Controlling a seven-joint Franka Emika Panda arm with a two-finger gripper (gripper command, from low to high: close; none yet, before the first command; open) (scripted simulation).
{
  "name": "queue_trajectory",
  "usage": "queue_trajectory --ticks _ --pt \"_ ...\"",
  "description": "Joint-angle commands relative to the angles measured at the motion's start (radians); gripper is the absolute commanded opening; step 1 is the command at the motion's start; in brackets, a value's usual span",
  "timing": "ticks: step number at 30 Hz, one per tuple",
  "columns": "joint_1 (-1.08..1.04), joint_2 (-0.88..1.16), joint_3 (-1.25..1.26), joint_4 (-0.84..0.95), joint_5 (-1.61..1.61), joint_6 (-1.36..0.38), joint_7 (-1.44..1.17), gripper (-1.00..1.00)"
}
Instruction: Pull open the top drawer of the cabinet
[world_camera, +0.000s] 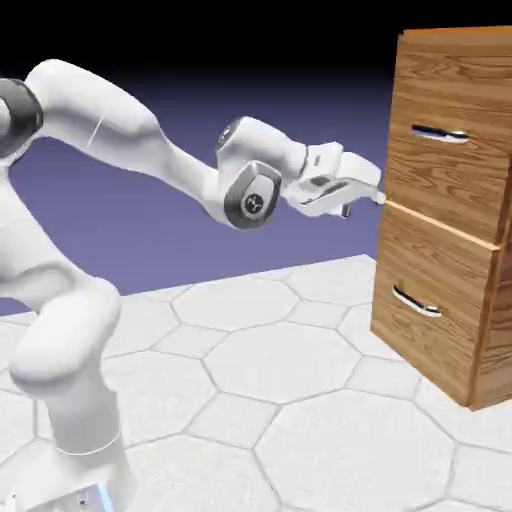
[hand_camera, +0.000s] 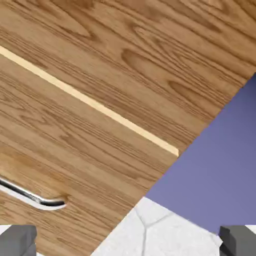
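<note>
The cabinet (world_camera: 460, 45) is a tall brown wood-grain box at the exterior view's right. Its top drawer (world_camera: 455, 180) is closed, with a slim silver handle (world_camera: 440, 134) on its front. My gripper (world_camera: 365, 203) hovers just off the cabinet's left front edge, level with the pale seam below the top drawer and lower than that handle. The jaws are open and hold nothing. In the hand view the grey fingertips (hand_camera: 18, 240) frame wood grain; the top drawer (hand_camera: 150, 55) lies above the pale seam (hand_camera: 90, 102).
The lower drawer (world_camera: 430, 270) is closed, with its own silver handle (world_camera: 415, 303); the end of that handle (hand_camera: 35, 199) shows at the hand view's lower left. White hexagon-tiled floor (world_camera: 270, 360) spreads before the cabinet.
</note>
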Motion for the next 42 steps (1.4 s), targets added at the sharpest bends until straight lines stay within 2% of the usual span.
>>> queue_trajectory --ticks 1,37,42 --pt "-0.035 0.005 0.036 0.015 0.002 0.012 -0.025 0.0" --pt "-1.311 0.184 1.341 0.544 0.091 0.449 -0.935 0.0" --pt "-1.439 0.138 1.435 0.628 0.048 0.434 -0.882 0.0"
